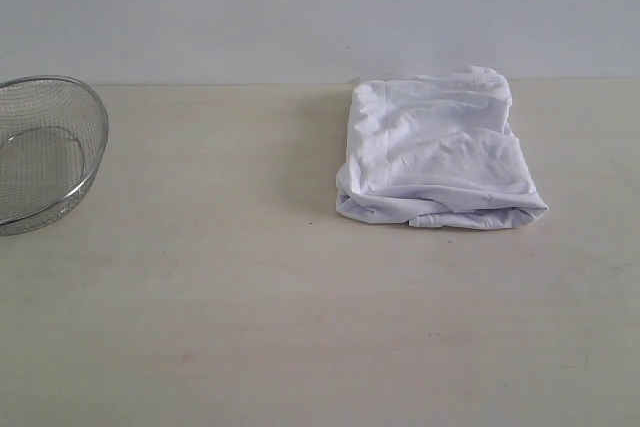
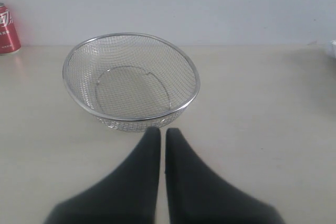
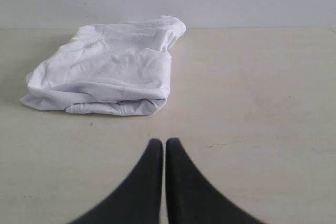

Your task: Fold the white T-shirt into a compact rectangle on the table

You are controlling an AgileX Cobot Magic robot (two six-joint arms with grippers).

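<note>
White T-shirt [image 1: 435,152] lies folded by the desk's [image 1: 200,327] far edge, my left gripper [image 2: 158,132] and right gripper [image 3: 159,142] closed, empty; I judge only squaring-up remains.

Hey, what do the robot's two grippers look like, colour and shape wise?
The left gripper and the right gripper look alike. Each has two matte black fingers, broad at the base and curving in to narrow, rounded tips. No cables, markings or labels show on them. The arms behind them are out of view.
</note>
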